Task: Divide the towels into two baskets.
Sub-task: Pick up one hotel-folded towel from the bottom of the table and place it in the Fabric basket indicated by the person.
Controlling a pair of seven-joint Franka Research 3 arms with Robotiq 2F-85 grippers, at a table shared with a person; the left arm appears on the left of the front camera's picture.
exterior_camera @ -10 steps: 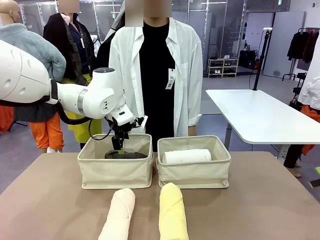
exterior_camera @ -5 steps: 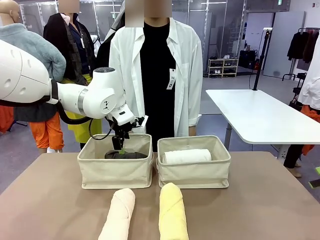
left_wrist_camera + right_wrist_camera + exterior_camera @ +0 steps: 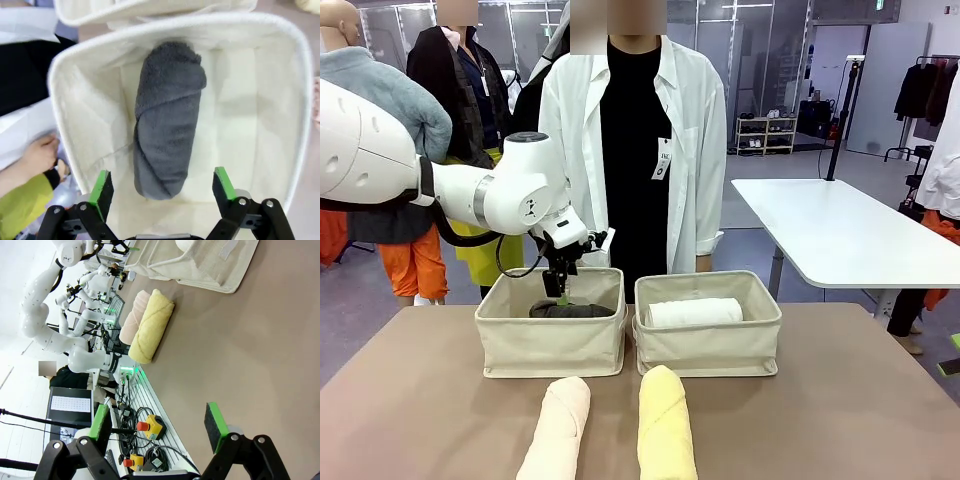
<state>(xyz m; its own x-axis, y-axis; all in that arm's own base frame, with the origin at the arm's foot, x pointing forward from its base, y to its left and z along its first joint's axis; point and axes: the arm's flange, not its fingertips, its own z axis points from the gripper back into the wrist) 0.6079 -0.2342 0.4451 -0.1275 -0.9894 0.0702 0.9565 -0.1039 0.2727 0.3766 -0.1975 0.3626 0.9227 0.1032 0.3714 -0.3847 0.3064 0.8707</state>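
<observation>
The left gripper (image 3: 162, 181) hangs over the left basket (image 3: 550, 345) with its jaws spread and nothing between them. The dark grey towel (image 3: 167, 120) lies on the basket floor beneath it. On the near table (image 3: 840, 400) the cream-peach towel (image 3: 558, 430) lies in front of that basket, with the pale yellow towel (image 3: 666, 425) just to its right. The white towel (image 3: 695, 312) lies in the right basket (image 3: 710, 345). The right gripper (image 3: 158, 424) is also spread and holds nothing, above bare tabletop.

A finger lifting out could catch the soft basket wall or the terry and drag either one along. The two loose rolls lie close together, so a grasp on one might nudge or unroll the other.

In the front view the basket wall hides most of the dark towel, and the picture's edge cuts off the near ends of both loose towels.
</observation>
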